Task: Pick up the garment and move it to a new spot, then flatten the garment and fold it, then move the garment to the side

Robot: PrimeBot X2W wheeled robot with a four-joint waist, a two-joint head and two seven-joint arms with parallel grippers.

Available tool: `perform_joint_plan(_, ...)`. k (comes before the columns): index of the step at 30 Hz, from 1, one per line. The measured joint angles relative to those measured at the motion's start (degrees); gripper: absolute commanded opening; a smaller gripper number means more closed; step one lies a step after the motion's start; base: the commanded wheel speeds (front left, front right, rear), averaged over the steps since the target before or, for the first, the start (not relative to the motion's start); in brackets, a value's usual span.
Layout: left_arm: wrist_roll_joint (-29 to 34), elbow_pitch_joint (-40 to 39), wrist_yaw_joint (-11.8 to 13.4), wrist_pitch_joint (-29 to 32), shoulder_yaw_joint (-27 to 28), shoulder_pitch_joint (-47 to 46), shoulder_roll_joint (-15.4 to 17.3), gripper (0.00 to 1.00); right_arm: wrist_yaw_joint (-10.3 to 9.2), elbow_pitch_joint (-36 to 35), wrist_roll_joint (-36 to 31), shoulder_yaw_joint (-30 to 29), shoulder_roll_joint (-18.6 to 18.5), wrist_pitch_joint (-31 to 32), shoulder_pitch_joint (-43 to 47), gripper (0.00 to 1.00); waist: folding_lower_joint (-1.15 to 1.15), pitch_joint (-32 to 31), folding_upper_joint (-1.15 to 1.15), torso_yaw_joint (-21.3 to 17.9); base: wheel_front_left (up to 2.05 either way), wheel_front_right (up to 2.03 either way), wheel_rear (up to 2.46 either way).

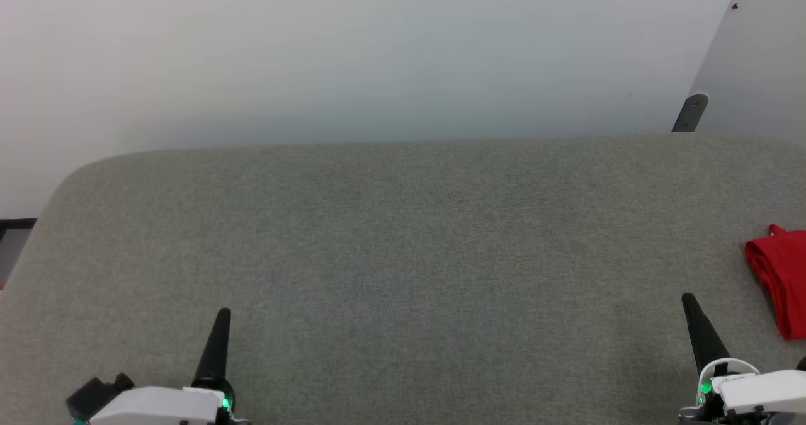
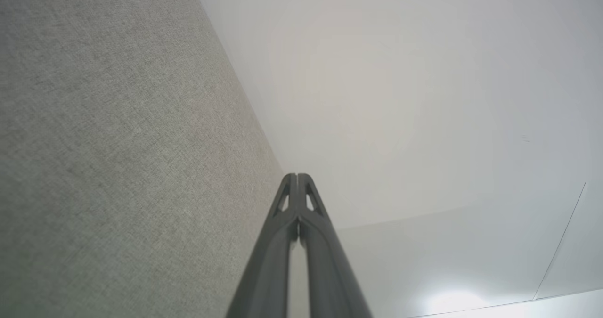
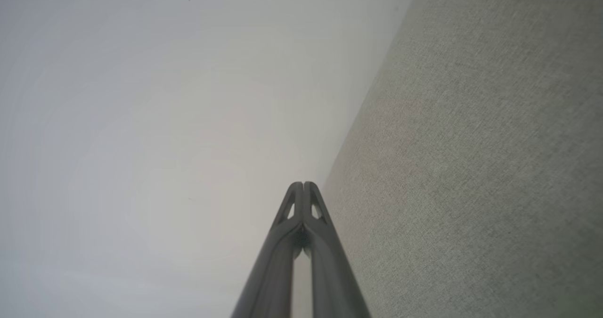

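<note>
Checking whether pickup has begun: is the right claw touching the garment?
Apart. Head view shows bare grey table between the shut right claw and the garment.

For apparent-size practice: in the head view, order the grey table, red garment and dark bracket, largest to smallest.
1. grey table
2. red garment, partly cut off at the edge
3. dark bracket, farther away
</note>
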Motion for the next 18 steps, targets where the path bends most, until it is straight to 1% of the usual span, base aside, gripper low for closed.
perform_joint_plan(18, -8.04, 0.92, 0.00, 2.11, 0.27, -1.87, -0.26, 0.00, 0.00, 1.56, 7.22, -0.54, 0.62, 0.99, -1.77, 0.00, 0.00, 0.50, 0.00, -0.06, 0.00, 0.00, 0.00)
